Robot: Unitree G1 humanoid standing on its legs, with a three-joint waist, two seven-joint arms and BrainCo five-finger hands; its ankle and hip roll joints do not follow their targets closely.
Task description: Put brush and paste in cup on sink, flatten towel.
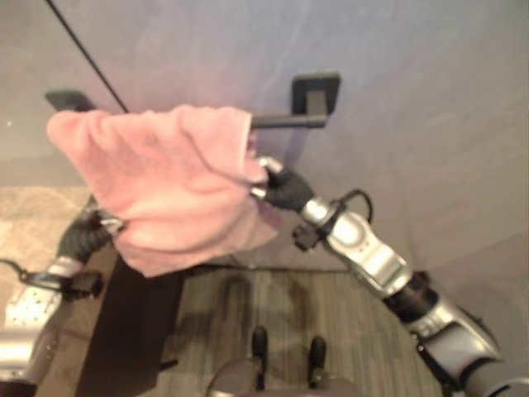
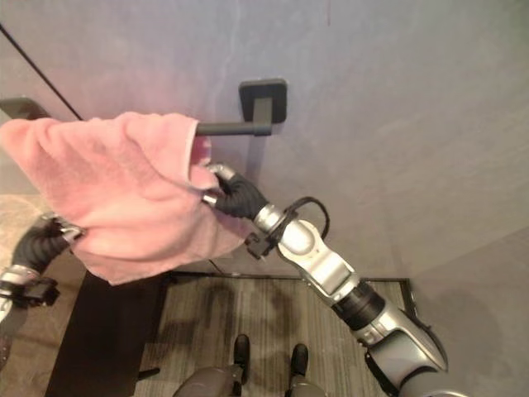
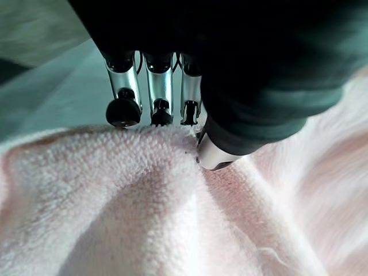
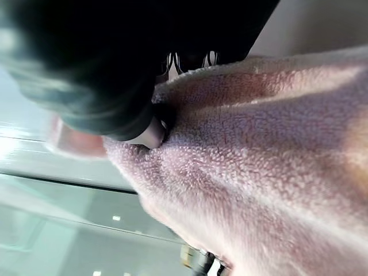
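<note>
A pink towel (image 1: 165, 182) hangs bunched over a black wall bar (image 1: 285, 121), and it covers the bar's left part. My right hand (image 1: 277, 186) is at the towel's right edge just below the bar. In the right wrist view its thumb (image 4: 150, 133) and fingers (image 4: 190, 60) pinch the cloth between them. My left hand (image 1: 92, 230) sits at the towel's lower left edge, partly under the cloth. Its fingers (image 3: 123, 109) and thumb (image 3: 214, 156) close on a fold of the towel (image 3: 144, 195).
The bar's square black mount (image 1: 316, 91) is fixed to the grey wall. A dark panel (image 1: 132, 322) stands below the towel, beside a beige stone surface (image 1: 33, 215) at the left. Striped grey flooring (image 1: 289, 306) lies below.
</note>
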